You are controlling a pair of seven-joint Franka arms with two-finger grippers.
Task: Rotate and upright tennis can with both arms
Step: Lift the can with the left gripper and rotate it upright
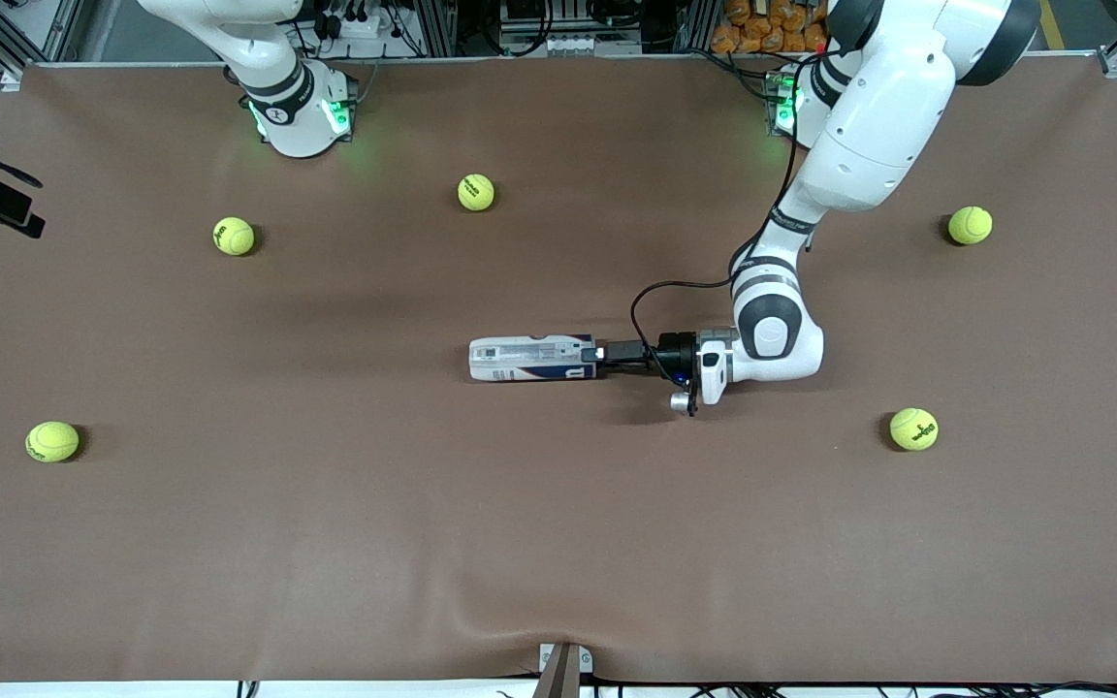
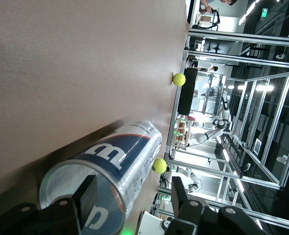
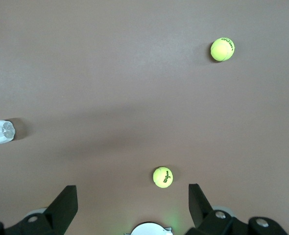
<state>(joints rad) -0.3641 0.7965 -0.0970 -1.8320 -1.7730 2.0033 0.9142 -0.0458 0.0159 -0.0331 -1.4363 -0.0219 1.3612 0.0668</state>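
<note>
A: Nearest the front camera is bare brown table (image 1: 558, 543); the tennis can (image 1: 531, 359) lies on its side farther up, mid-table.

B: Which way does it run?

A: Long axis points toward the two table ends. The left gripper (image 1: 601, 355) is at the can's open, blue end, fingers spread, one inside the rim and one outside, not closed.

B: And the right gripper (image 3: 132, 205)?

A: Waiting open, high over the table near its base, well apart from the can.

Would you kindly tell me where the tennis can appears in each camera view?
Front view: tennis can lying mid-table, at the left end effector.
Left wrist view: fills the foreground, open end toward the camera.
Right wrist view: only its end shows at the edge.
Shared landmark: brown table.
</note>
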